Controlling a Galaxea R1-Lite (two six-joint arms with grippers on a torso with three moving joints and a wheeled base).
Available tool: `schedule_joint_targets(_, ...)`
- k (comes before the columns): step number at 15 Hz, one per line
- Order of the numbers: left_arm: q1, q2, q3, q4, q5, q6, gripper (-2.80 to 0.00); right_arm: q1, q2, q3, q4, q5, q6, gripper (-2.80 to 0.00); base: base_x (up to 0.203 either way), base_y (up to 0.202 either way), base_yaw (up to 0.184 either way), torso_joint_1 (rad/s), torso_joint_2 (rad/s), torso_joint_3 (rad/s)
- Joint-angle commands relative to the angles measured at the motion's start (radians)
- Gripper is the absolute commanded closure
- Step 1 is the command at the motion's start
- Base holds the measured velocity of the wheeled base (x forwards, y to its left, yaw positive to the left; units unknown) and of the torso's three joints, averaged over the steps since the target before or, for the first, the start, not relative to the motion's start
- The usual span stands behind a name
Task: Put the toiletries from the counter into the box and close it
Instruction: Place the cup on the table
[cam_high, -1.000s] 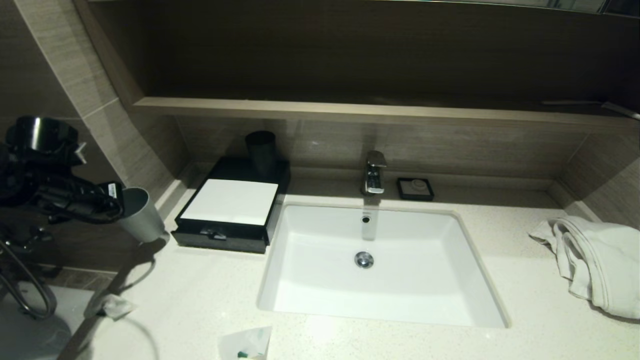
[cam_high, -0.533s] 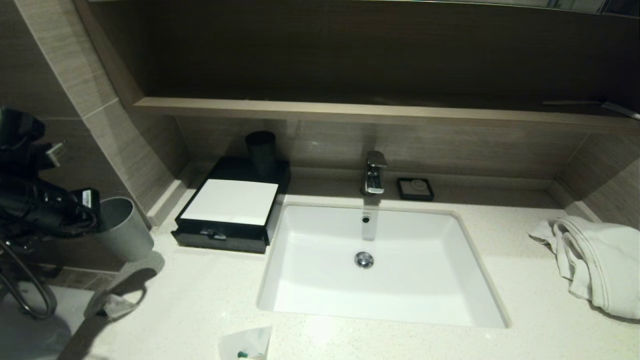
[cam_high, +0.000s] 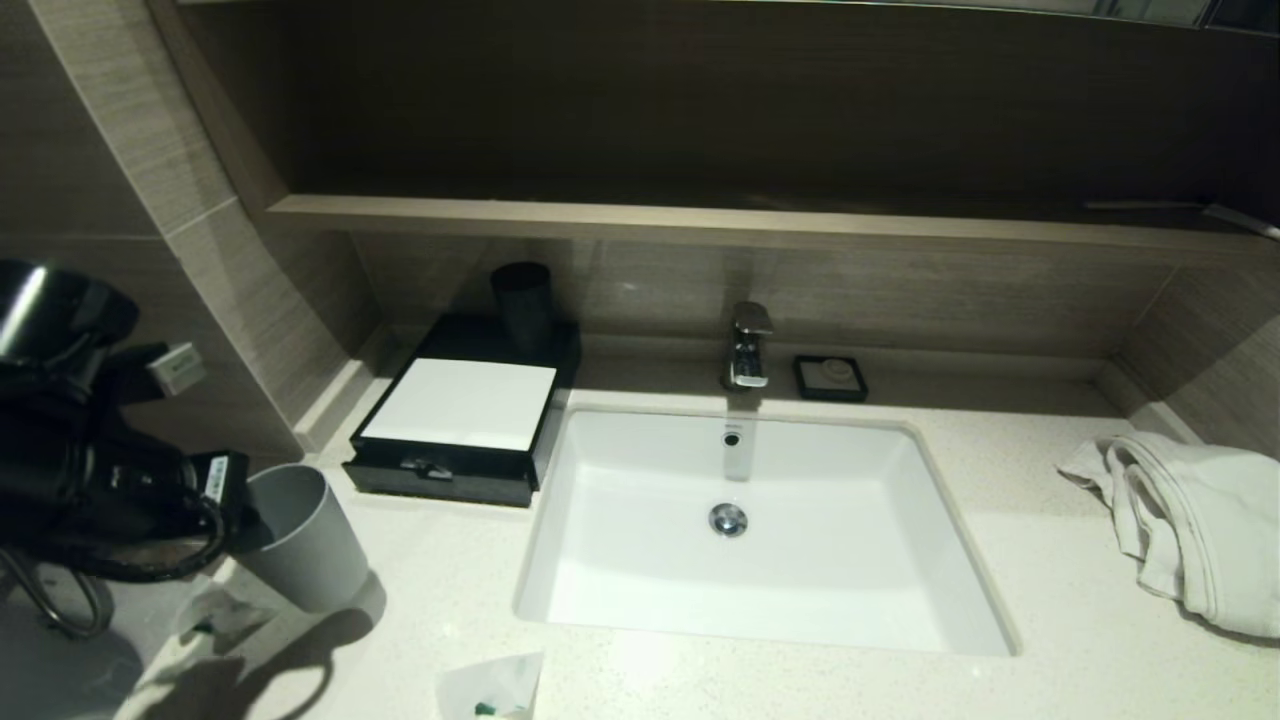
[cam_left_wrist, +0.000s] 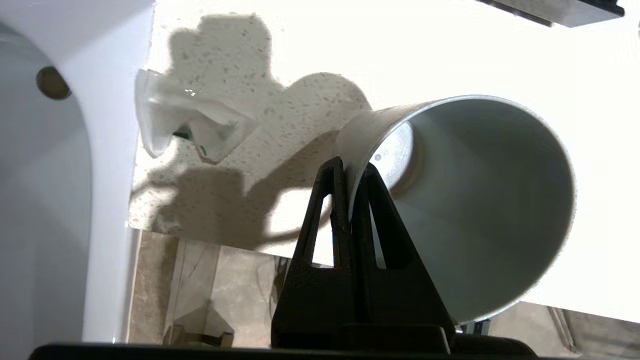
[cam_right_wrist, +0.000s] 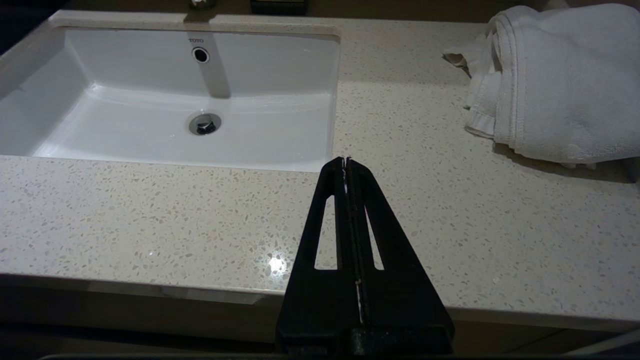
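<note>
One toiletry sachet (cam_high: 495, 688) lies at the counter's (cam_high: 1000, 560) front edge. Another sachet (cam_high: 215, 618) lies at the front left corner, in the cup's shadow; one sachet also shows in the left wrist view (cam_left_wrist: 190, 127). The black box (cam_high: 455, 405) with a white top stands left of the sink, its drawer handle (cam_high: 425, 467) facing front. My left gripper (cam_left_wrist: 352, 167) is shut on the rim of a grey cup (cam_left_wrist: 475, 200), holding it tilted low over the front left counter (cam_high: 300, 535). My right gripper (cam_right_wrist: 346, 160) is shut and empty above the counter's front edge, right of the sink.
The white sink (cam_high: 600, 560) fills the middle, with a faucet (cam_high: 748, 345) and a small black soap dish (cam_high: 830, 377) behind. A black cup (cam_high: 522, 300) stands on the back part of the box. A white towel (cam_high: 1190, 520) lies at the right. A wooden shelf (cam_high: 700, 225) runs above.
My left arm, still holding the grey cup, swung left and then came forward. The cup now sits slightly higher, over the front left counter near the sachet.
</note>
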Motion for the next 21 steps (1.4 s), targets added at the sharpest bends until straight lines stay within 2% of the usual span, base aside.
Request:
schedule_joint_targets(1,-0.021,-0.009,0.010,-0.001,-0.001,-0.012,0.00,0.000,0.000,0.000,0.000,0.000,-0.001,0.00,0.000,0.000,0.000,0.000,0.00,0.000)
schedule_joint_targets(6,-0.059,0.036,0.067,-0.028,0.002,-0.014,0.00,0.000,0.000,0.000,0.000,0.000,0.000,0.00,0.000,0.000,0.000,0.000,0.00,0.000)
schedule_joint_targets(12,-0.070,0.100,0.129,-0.165,0.010,-0.014,0.00,0.000,0.000,0.000,0.000,0.000,0.000,0.00,0.000,0.000,0.000,0.000,0.00,0.000)
schedule_joint_targets(21,-0.068,0.159,0.125,-0.212,0.018,-0.016,0.00,0.000,0.000,0.000,0.000,0.000,0.000,0.00,0.000,0.000,0.000,0.000,0.00,0.000)
